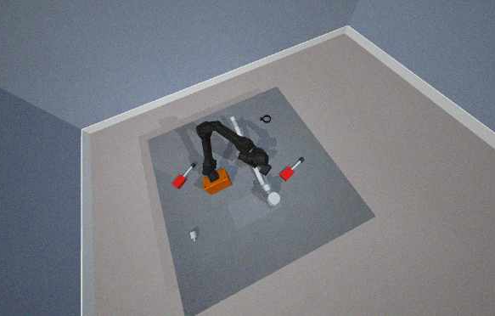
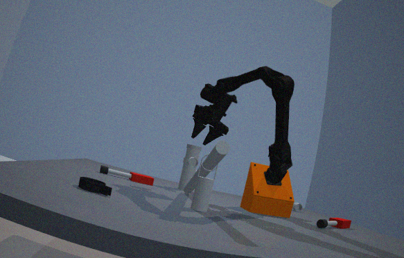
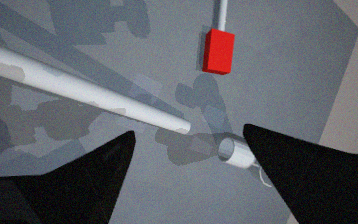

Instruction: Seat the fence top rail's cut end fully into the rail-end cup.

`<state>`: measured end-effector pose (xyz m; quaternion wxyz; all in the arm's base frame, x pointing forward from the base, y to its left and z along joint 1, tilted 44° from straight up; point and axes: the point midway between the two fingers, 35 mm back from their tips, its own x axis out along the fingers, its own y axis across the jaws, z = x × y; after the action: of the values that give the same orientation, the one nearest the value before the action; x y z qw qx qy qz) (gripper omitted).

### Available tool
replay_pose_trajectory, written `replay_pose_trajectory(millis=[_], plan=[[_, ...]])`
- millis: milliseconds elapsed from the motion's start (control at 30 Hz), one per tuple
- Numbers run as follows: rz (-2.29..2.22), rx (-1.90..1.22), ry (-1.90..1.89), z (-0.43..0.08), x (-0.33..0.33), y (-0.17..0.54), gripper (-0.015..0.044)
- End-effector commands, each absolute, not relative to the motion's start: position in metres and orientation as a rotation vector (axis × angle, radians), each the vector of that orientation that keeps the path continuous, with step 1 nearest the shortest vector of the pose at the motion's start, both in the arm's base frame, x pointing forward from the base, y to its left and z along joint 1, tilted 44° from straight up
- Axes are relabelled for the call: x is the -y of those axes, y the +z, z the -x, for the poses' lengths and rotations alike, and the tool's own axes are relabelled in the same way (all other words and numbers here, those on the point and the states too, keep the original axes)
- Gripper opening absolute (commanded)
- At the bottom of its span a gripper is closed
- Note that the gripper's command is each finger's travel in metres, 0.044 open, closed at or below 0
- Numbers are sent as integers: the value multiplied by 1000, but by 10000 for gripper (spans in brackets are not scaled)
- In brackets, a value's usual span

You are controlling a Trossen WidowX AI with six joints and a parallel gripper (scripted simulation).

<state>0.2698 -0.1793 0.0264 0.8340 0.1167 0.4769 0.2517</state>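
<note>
While the rail [image 2: 208,163] leans through the loop cap [image 2: 206,169], the claw [image 2: 208,134] hangs above, spread and holding nothing.

Gripper [image 2: 209,133] above tilted rail [image 2: 209,163], beside post [image 2: 190,165]

Two red-handled tools [image 2: 127,175] [image 2: 334,222], perhaps black ring [image 2: 94,185].

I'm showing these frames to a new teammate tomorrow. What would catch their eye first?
Probably the orange base block on the grey table, with the black arm arching up from it. Next, the end effector, open and holding nothing, poised just above the tilted grey rail, which runs past the upright posts. Two red-handled tools lie on either side.
</note>
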Motion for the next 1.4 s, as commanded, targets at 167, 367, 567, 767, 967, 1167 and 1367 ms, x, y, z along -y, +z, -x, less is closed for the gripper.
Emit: replay_pose_trajectory(millis=[167, 367, 567, 767, 967, 1167, 1367], plan=[[-824, -982, 162, -255, 156, 69, 440], [-824, -982, 162, -255, 156, 69, 440], [-783, -987, 190, -256, 154, 68, 440], [-389, -1002, 483, -267, 141, 51, 440], [94, -916, 889, -277, 120, 30, 440], [527, -701, 1291, -284, 99, 9, 440], [573, -667, 1336, -284, 96, 6, 440]])
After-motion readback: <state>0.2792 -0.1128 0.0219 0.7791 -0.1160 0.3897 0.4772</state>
